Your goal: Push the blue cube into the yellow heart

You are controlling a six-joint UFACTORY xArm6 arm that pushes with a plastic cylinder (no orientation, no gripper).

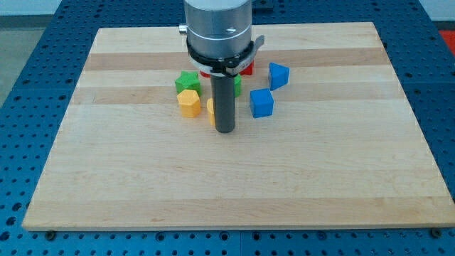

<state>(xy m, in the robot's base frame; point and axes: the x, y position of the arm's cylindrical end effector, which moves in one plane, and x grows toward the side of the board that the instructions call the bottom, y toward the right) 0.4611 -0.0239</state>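
Camera view shows the blue cube (261, 103) sitting on the wooden bench (234, 185), a little above the middle of the board and just to the view's right of my tip (225, 131). The cube and the rod are near each other but apart, with a strip of bare wood between them. A yellow block (211, 109) peeks out from behind the rod on its left edge; so little of it shows that I cannot tell its shape, so whether it is the heart is unclear. Further to the view's left lies a second yellow block (189, 103), with a six-sided look, and touching it from above is a green block (186, 81) with a star-like outline. Another green block (237, 85) shows as a sliver to the right of the rod, and a red block (246, 69) is partly hidden under the arm's grey housing (217, 28). A second blue block (278, 75) sits toward the view's upper right of the cube, apart from it. There are no jaws here to report, only the straight rod.
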